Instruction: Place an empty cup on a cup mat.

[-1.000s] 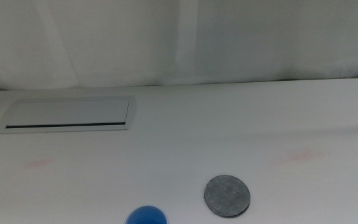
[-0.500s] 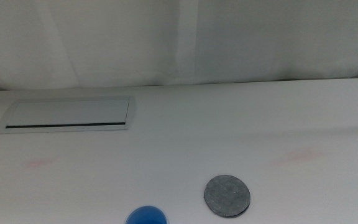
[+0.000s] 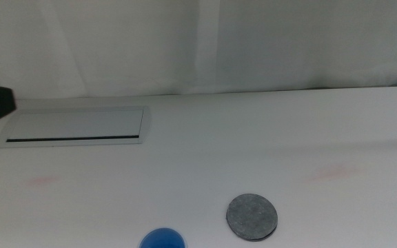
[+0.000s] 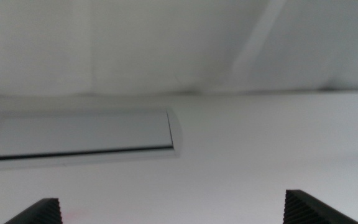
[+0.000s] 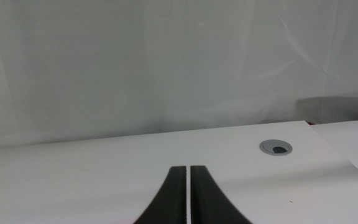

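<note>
Middle view: bright blue plastic cup (image 3: 163,239) at the near table edge, just beside a flat round mottled grey cup mat (image 3: 251,217), apart. Left wrist view: left gripper (image 4: 173,211) spread wide over a slotted silver panel (image 4: 79,138). Right wrist view: right gripper (image 5: 188,193) pinched narrow, empty.

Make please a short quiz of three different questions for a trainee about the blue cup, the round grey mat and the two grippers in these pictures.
1. True or false: the small bright blue plastic cup stands on the flat round dark grey felt-like cup mat.
2. Which gripper has wide-apart jaws: A) left gripper B) right gripper?
3. Fill in: the rectangular silver-grey panel has a long dark ____.

Key: 1 false, the cup stands beside the mat, apart. 2 A. 3 slot.
</note>
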Controlling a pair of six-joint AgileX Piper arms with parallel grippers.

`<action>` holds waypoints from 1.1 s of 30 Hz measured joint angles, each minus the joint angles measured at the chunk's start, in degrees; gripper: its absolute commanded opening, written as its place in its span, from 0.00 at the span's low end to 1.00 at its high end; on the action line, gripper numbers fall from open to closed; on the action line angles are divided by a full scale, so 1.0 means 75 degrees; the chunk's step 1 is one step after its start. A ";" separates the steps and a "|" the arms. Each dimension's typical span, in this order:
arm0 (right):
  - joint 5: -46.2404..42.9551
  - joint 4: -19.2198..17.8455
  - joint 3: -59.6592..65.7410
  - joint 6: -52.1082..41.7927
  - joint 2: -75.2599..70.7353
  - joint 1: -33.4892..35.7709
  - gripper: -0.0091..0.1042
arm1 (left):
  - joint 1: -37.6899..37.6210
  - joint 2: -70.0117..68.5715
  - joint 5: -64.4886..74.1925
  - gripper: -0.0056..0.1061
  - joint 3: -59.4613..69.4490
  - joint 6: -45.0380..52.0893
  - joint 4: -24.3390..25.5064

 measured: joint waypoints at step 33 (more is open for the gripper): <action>0.0000 0.0000 0.0000 -0.0031 0.0000 0.0000 0.06 | -0.5877 0.4925 0.1449 0.83 -0.0593 -0.3099 0.2775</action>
